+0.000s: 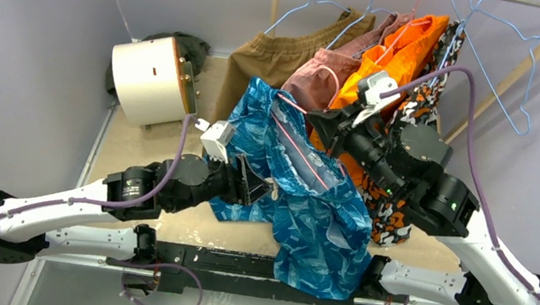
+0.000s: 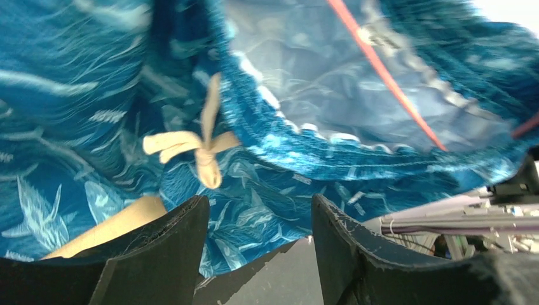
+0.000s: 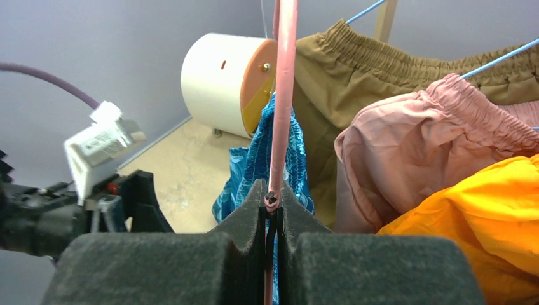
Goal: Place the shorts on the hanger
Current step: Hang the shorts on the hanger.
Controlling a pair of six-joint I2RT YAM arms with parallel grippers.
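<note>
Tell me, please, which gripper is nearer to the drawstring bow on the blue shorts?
Left. The left gripper sits open just below the drawstring bow, fingers pointing towards it. The right gripper is shut on the hanger wire, further off beyond the waistband.

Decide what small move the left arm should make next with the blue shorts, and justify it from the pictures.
Probably ease the left gripper forward and close on the waistband beside the drawstring bow. Its jaws stand open close to the shorts, while the right gripper is shut on the hanger, whose wire runs inside the waistband opening.
</note>
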